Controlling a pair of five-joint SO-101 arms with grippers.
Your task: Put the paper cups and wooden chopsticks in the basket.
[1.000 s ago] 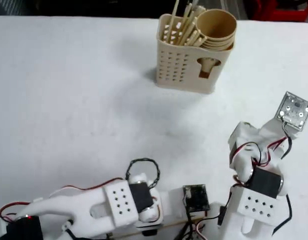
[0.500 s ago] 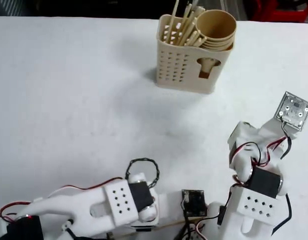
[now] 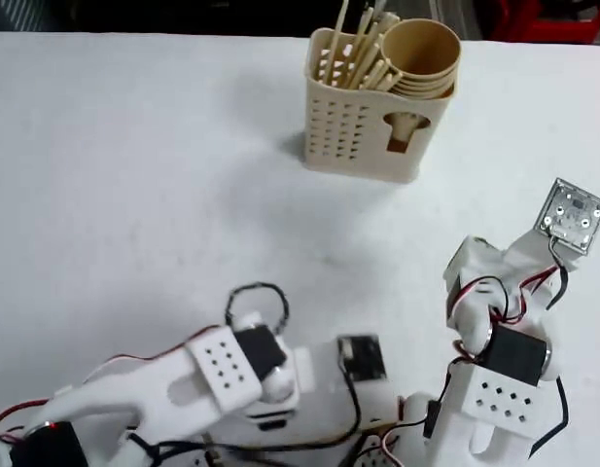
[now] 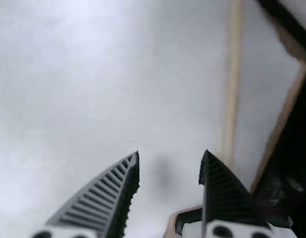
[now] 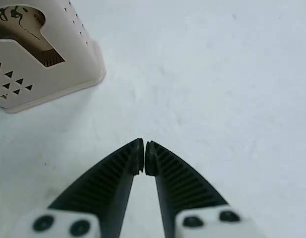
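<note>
The wooden chopsticks [image 3: 361, 44] stand nearly upright in the perforated beige basket [image 3: 358, 136] at the far side of the white counter [image 3: 134, 175], their upper ends fanning out. Nested paper cups [image 3: 421, 53] sit beside them, mouths up. The left arm has swung leftward since a second ago. The left pincer [image 4: 168, 171] is spread apart; the right pincer [image 5: 144, 156] is closed on nothing.
</note>
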